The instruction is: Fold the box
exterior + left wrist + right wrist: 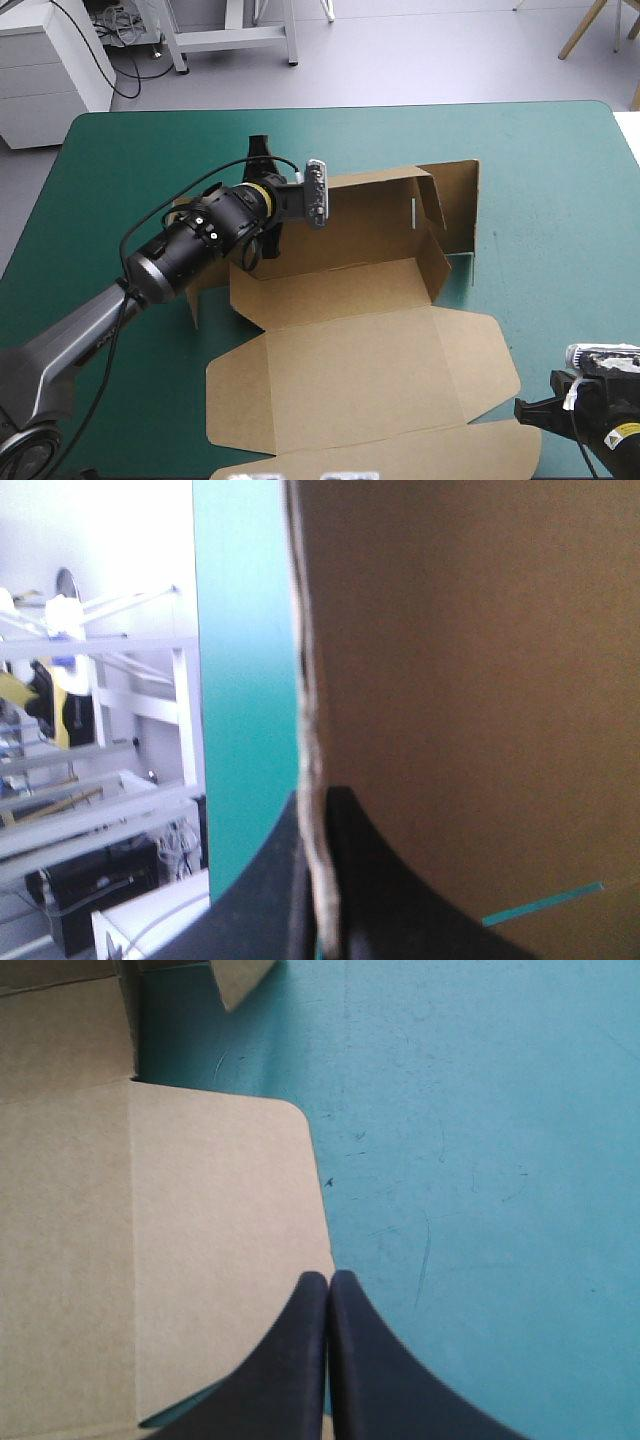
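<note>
Left pincer (pixel 318 796) clamping raised box (pixel 340 300) wall, arm (pixel 185 252) stretched diagonally forward, right pincer (pixel 328 1278) clenched beside lid (pixel 200 1260)

- High view: above and behind, facing forward and down, whole table (pixel 560 180) shown
- Left wrist view: quarter-turned, hard against a wall of the box (pixel 470 680)
- Right wrist view: downward, close over the lid flap (pixel 220 1240)
- Shared: the box, all three views

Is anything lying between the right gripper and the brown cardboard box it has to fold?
Nothing visible does. The right gripper, black fingers shut, is at the rounded flap corner of the brown board box; only teal-green table cover lies beside it. The left gripper is shut on a raised wall.
</note>
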`<state>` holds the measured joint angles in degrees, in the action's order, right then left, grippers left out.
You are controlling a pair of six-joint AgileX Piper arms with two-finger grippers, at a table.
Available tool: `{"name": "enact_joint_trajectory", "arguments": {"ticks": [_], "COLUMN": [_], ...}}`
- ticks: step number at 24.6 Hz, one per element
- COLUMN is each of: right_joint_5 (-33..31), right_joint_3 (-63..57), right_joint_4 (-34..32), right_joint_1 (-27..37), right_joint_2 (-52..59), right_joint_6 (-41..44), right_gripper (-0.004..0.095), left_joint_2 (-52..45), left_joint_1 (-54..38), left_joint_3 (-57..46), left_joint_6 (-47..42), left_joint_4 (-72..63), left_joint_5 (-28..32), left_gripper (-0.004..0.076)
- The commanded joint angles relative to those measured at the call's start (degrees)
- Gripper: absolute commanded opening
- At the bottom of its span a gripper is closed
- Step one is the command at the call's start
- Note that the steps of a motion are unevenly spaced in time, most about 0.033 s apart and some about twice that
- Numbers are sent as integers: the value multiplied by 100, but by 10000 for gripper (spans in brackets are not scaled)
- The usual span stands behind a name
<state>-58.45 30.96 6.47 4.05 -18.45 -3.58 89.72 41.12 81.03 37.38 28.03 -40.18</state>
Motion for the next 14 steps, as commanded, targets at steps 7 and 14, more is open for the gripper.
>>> {"name": "enact_joint_trajectory", "arguments": {"ticks": [7,14], "right_joint_5": [337,337], "right_joint_3": [133,133], "right_joint_4": [15,15], "right_joint_1": [42,42], "right_joint_2": [-62,-62], "right_joint_6": [-49,-49], "right_gripper": [-19,-19], "left_joint_2": [-89,-89], "left_joint_1": [712,1529], "left_joint_3": [191,-149], "left_joint_6": [-10,-2792], "left_joint_4": [281,2884], "left_joint_5": [884,872], "left_gripper": [-10,-10]}}
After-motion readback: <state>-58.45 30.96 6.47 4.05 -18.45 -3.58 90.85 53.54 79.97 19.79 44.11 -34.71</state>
